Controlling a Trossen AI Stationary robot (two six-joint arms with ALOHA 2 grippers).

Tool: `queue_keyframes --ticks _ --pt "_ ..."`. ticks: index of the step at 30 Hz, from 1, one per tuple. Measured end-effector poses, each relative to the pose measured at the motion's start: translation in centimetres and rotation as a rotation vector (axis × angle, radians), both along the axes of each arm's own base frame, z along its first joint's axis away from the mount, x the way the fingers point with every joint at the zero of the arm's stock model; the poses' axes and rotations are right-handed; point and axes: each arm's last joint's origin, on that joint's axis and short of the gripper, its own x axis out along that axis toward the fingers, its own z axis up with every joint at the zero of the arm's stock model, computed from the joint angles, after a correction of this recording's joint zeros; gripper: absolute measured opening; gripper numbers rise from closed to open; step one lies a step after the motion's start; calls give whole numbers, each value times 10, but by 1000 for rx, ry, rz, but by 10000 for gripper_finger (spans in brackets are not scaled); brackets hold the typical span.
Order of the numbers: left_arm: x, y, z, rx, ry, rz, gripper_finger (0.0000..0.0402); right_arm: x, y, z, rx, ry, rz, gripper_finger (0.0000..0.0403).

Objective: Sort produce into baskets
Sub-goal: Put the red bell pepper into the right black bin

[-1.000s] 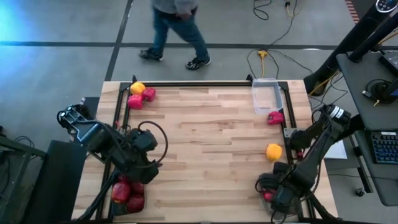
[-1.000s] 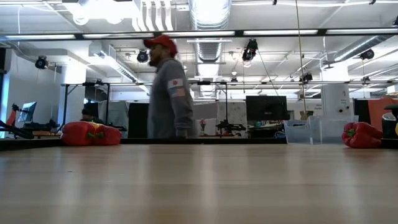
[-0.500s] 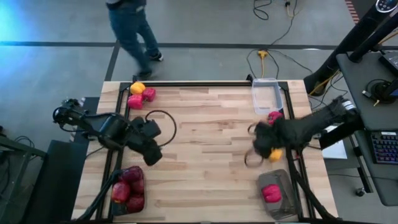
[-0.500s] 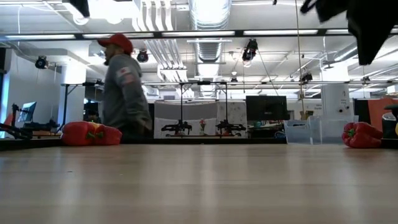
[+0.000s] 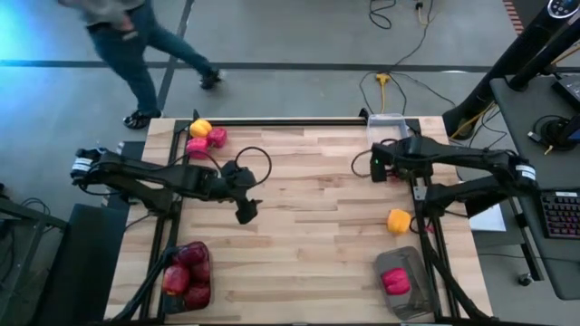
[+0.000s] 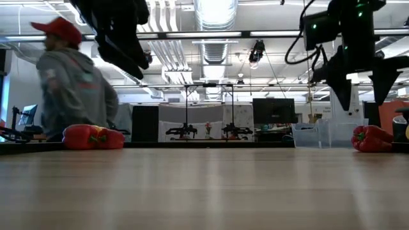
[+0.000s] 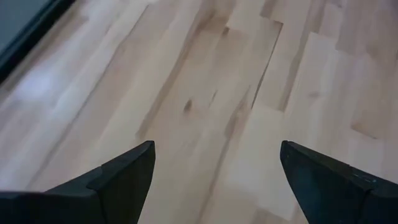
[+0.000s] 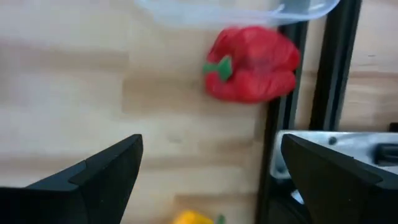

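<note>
Right pincer [image 8: 208, 180] gapes above red pepper [image 8: 252, 63], stem pointing sideways.

Wooden table [image 5: 308, 226], three baskets at its edges [image 5: 390, 138], loose peppers [image 5: 207, 139], yellow fruit [image 5: 399, 220]

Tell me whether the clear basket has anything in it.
Empty: the clear basket shows only bare bottom; a red pepper lies outside beside it.

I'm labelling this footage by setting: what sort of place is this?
Most likely a robotics lab or open workshop: a wooden table on a concrete floor, exposed ceiling ducts, monitors and workbenches behind, and a person walking past.
</note>
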Motion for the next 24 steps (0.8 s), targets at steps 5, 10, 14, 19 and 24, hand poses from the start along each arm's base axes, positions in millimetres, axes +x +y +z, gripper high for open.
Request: queue_keyframes --ticks 5,10,14,19,24 --pt "8 -1 -3 74 43 -89 327 -10 -18 -6 -40 16 -70 375" --pt "-1 -2 -8 96 195 -190 327 -21 -26 -17 -29 51 -164 375" --pt "-6 2 -10 154 251 -140 327 -27 -23 -20 -84 25 -305 375" --pt "-12 13 -1 216 196 25 327 -39 -22 -22 -198 -22 -510 375" --pt "-12 24 -1 264 220 48 327 -48 -32 -23 -208 6 -559 374"
